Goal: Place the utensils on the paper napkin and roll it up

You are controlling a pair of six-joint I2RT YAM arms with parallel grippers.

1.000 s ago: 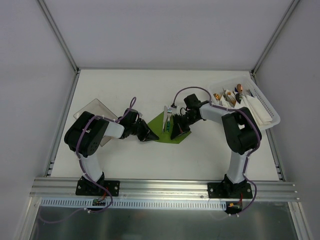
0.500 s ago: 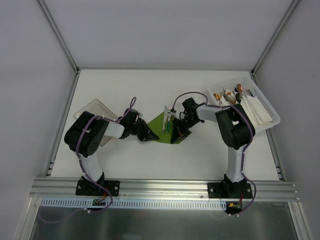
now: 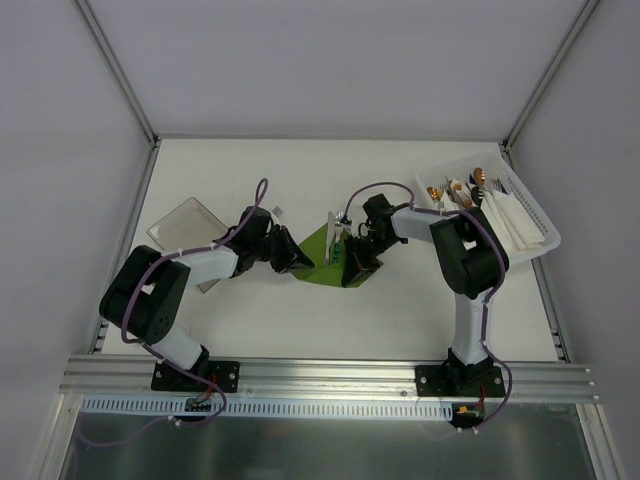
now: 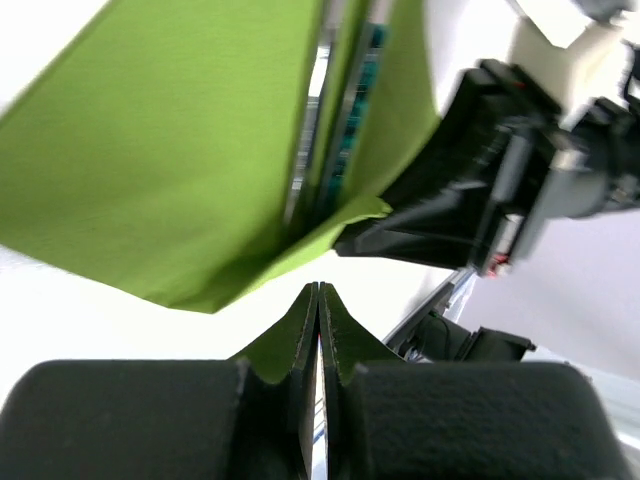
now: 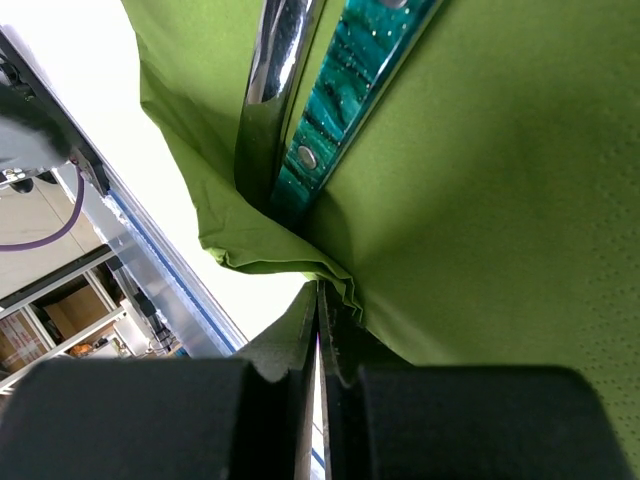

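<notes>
The white table (image 3: 400, 310) carries a white basket (image 3: 537, 216) at its far right corner, filled with folded white napkins (image 3: 510, 215) and copper-tipped cutlery (image 3: 470, 185), and a clear plastic tray (image 3: 185, 222) near its left edge. The green paper napkin (image 3: 316, 250) is near the middle of the table, between the two arms, with only its edge at the right gripper raised and folded. The left gripper (image 4: 318, 295) is at the napkin's left side, its jaws pressed together with nothing between the tips. The right gripper (image 5: 318, 292) is at the napkin's right side, jaws likewise closed, and the crumpled edge of the napkin runs right into its tips, so it appears to have hold of the paper. The utensils (image 5: 300, 90) lie in the crease of the fold, just beyond the right gripper's tips: a silvery handle and a teal handle with a rivet, side by side and touching the green paper.
</notes>
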